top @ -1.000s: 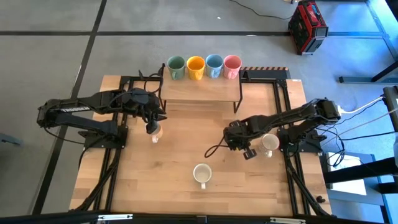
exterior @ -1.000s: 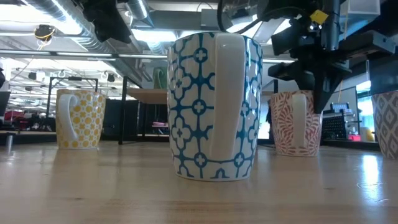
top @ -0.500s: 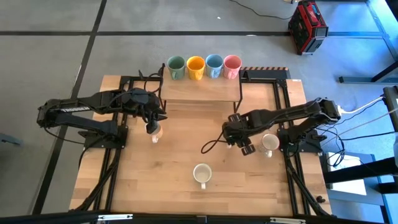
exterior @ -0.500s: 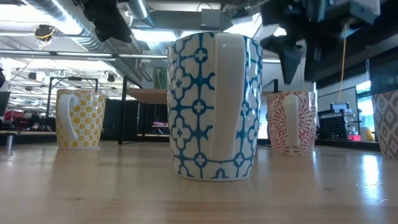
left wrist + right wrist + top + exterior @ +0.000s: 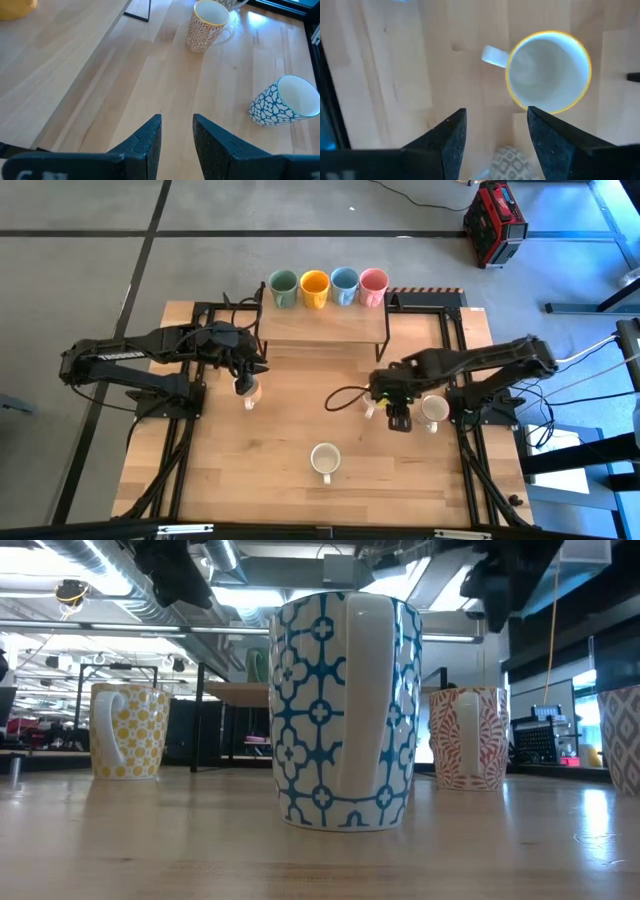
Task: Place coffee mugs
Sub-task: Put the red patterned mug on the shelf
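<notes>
Mugs were part placed: four coloured ones (image 5: 329, 286) lined the shelf (image 5: 322, 326) at twelve o'clock. Nearest stood a blue-patterned mug (image 5: 324, 460) at six o'clock on the desk (image 5: 290, 430). Right pincer (image 5: 397, 418), at three o'clock, hung released and empty above the desk, a red-patterned mug (image 5: 434, 410) just beside it. Left pincer (image 5: 246, 383), at nine o'clock, stood over a yellow-patterned mug (image 5: 127, 730); its jaws were narrowly parted, grip undetermined. Judged step: selecting the next mug. The next move would call for centring the jaws over one rim wall before closing.
</notes>
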Tool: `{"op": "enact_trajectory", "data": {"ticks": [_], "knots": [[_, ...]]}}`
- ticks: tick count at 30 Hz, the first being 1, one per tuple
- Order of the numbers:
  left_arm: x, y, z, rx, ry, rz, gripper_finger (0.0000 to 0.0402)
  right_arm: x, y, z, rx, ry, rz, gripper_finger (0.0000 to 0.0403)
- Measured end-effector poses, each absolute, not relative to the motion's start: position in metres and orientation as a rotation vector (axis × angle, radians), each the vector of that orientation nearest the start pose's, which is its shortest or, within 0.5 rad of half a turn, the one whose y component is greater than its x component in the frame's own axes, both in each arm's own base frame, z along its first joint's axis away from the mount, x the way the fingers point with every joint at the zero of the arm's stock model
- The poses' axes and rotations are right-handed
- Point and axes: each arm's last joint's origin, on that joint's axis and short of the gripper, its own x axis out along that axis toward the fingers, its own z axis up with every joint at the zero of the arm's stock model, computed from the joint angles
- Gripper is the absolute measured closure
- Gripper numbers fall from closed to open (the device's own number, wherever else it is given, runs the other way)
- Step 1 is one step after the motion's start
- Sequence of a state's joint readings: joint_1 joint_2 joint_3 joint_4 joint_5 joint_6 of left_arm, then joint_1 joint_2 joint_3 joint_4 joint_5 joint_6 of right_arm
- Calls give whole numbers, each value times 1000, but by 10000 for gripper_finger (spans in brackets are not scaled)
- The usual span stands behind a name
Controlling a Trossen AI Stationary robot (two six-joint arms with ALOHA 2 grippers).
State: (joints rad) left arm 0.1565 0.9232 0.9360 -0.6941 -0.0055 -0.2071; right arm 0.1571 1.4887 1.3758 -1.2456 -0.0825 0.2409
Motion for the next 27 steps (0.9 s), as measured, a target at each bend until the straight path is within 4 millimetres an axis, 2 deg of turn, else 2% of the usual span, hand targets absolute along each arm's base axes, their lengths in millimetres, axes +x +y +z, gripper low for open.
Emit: {"op": "enact_trajectory", "data": {"ticks": [6, 10, 17, 20, 24, 27], "knots": [[178, 28, 316, -250, 663, 226, 296, 229, 64, 312, 192, 1198, -104, 204], [178, 28, 316, -250, 663, 226, 296, 221, 83, 306, 246, 1061, -145, 204], [178, 28, 316, -246, 663, 224, 296, 218, 117, 259, 344, 912, -230, 204], [178, 28, 316, -246, 663, 224, 296, 214, 125, 236, 412, 815, -307, 204], [178, 28, 316, -245, 663, 224, 296, 210, 129, 204, 479, 773, -398, 204], [178, 28, 316, -244, 663, 223, 296, 217, 133, 187, 496, 754, -423, 204]]}}
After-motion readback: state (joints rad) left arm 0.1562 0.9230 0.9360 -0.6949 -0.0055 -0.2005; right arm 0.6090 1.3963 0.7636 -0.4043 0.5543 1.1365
